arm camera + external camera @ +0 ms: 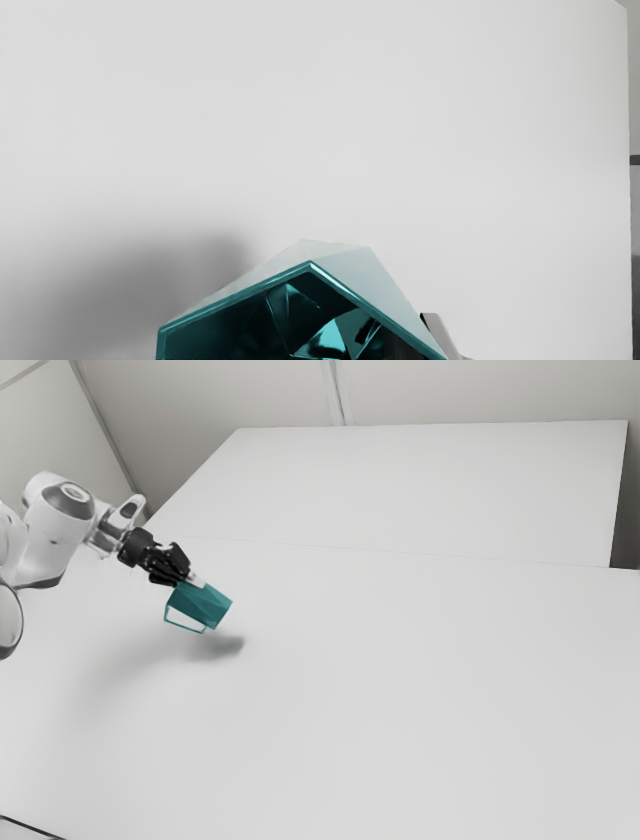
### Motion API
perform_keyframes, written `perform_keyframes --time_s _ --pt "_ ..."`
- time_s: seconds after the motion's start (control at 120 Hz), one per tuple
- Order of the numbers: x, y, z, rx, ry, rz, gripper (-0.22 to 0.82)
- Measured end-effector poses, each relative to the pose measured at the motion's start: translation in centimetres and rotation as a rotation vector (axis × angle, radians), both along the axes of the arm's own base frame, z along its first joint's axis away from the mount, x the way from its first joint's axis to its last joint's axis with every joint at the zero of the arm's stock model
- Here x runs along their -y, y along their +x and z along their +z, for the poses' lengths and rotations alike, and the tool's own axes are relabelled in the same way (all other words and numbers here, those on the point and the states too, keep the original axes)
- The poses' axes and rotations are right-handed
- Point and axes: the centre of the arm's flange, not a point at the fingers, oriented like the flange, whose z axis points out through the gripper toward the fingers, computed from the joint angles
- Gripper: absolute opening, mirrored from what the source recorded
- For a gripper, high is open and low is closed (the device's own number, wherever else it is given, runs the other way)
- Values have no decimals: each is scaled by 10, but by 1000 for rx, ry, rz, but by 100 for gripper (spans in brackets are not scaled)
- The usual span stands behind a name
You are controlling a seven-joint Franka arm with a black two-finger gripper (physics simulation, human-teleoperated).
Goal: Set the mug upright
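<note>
In the exterior view my gripper [192, 579] points down toward the exterior view's right, shut on the teal mug [205, 606] by its wall near the rim. The mug hangs tilted above the table, its shadow below it and its handle on the lower left side. In the wrist view the faceted mug [230, 320] turns its open mouth toward the camera, and the gripper [419, 345] straddles its wall, with a light fingertip [439, 332] outside and a dark part of the other finger inside. The mug's lower part is cut off there.
A wide white table [400, 690] lies beneath the arm. Behind it a second pale surface [430, 490] reaches toward the grey walls. A dark thin line crosses the exterior view's bottom left corner.
</note>
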Motion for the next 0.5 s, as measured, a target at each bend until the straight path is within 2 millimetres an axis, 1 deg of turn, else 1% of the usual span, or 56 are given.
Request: perform_keyframes --time_s 0.05,0.125,0.192,0.258,0.342,0.408,0.5 --pt "9 4 7 -28 82 -48 -18" --pt "21 6 11 -77 190 -105 -18" --pt "24 8 12 -110 279 -132 -18" --pt "19 9 13 -125 371 -134 -18" --pt "11 12 7 -136 484 -124 -18" --pt "6 15 1 -143 568 -118 -18" --pt "0 18 -13 -140 648 -93 -18"
